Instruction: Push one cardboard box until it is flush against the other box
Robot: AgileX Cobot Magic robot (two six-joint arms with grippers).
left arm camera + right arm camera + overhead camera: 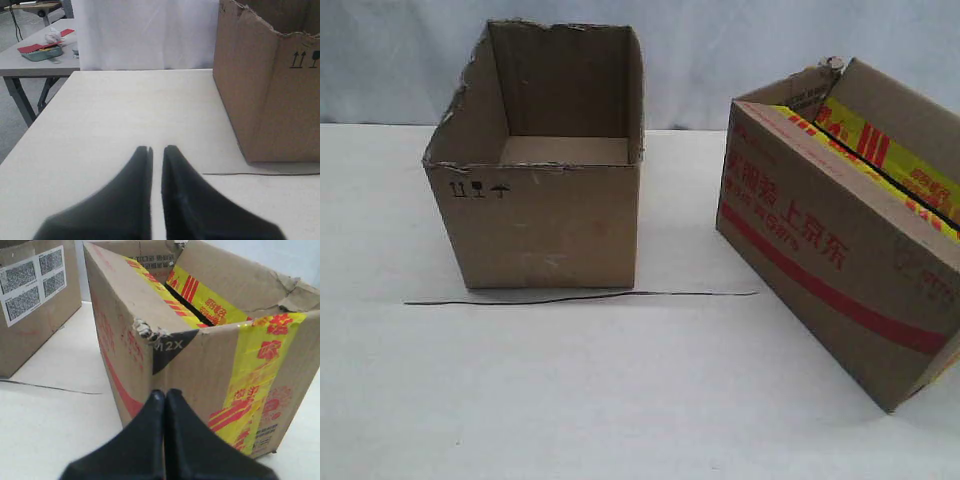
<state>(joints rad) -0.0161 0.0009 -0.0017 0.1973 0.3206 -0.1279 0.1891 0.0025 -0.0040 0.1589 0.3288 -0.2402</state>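
Left to right across the table (620, 400): the left gripper (157, 149), fingers drawn almost together with only a thin slit between them and nothing held, hangs over bare tabletop beside the other box (550, 225), apart from it. This open, torn-rimmed carton stands on the left of the exterior view, its front foot along a thin dark line (580, 297). A clear strip of table separates it from the cardboard box (820, 260) on the right. That box stands skewed, its long red-striped side facing the gap obliquely and its far corner nearer the other box than its near corner. The right gripper (164, 393), fingers pressed together and empty, points at this box's taped end wall, low and near a corner; contact cannot be confirmed. The right arm is judged the nearer. The push would run leftward, and the skew must be squared for a flush fit.
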